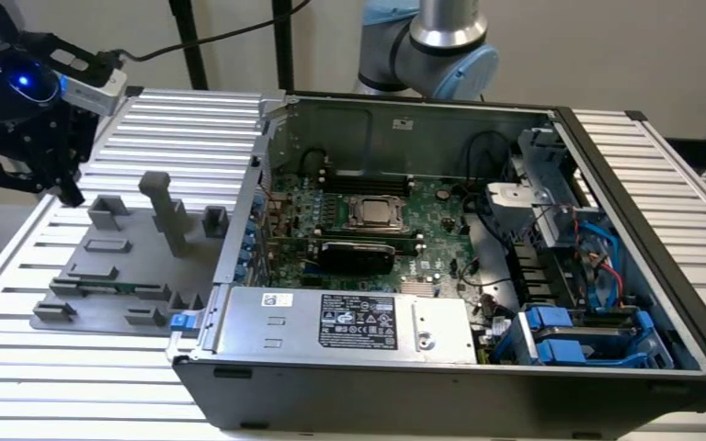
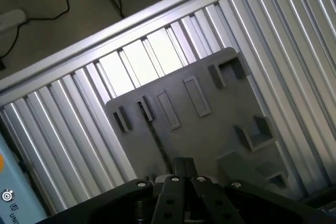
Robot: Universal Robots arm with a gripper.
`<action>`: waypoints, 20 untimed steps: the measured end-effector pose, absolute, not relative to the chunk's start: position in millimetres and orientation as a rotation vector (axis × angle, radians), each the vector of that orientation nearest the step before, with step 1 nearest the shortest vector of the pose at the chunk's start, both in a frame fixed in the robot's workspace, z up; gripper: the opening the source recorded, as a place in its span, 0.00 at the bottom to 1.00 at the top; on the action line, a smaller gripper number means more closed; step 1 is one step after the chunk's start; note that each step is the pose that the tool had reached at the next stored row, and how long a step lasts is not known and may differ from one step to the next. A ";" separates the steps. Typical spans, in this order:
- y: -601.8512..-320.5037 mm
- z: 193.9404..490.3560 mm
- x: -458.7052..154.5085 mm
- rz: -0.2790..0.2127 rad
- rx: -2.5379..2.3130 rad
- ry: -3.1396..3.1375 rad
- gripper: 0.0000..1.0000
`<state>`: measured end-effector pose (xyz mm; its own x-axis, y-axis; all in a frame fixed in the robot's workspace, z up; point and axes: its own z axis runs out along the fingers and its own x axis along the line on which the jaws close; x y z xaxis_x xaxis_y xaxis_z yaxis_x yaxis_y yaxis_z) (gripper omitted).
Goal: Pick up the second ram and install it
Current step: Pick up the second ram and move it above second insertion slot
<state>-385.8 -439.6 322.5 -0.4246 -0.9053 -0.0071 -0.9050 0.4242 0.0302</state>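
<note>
Wrist view: gripper (image 2: 184, 169) fingers look pinched together with nothing between them, hanging over the grey holder (image 2: 210, 129). The ram (image 2: 152, 132) sits on edge in a holder slot, near the fingertips but not touching them. Exterior view has the open case (image 1: 647, 239) right beside the holder, with the motherboard (image 1: 433, 230) inside.

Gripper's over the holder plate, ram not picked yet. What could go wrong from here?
1. The second ram stands edge-on in the grey holder plate, and the gripper hangs above the plate. A slightly skewed descent could hit a holder block or the tall post.
2. The computer case wall rises between the plate and the motherboard, so a low carry could clip it.
</note>
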 end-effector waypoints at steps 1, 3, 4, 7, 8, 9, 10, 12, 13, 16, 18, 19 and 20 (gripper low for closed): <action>-439.6 321.9 -385.8 -0.046 1.703 -2.627 0.11; -439.6 320.7 -385.8 -0.045 1.750 -2.595 0.11; -439.6 320.0 -385.8 -0.045 1.773 -2.579 0.11; -439.6 318.1 -385.8 -0.045 1.843 -2.529 0.11; -439.6 317.5 -385.8 -0.045 1.866 -2.512 0.11; -439.6 316.9 -385.8 -0.044 1.888 -2.495 0.11; -439.6 316.2 -385.8 -0.044 1.911 -2.477 0.11; -439.6 314.7 -385.8 -0.044 1.955 -2.442 0.11; -439.6 314.1 -385.8 -0.043 1.977 -2.424 0.11; -439.6 311.5 -385.8 -0.042 2.040 -2.371 0.11; -440.0 309.4 -385.9 -0.042 2.066 -2.348 0.11; -440.6 308.3 -385.9 -0.042 2.074 -2.341 0.11; -441.3 306.8 -385.8 -0.042 2.080 -2.335 0.11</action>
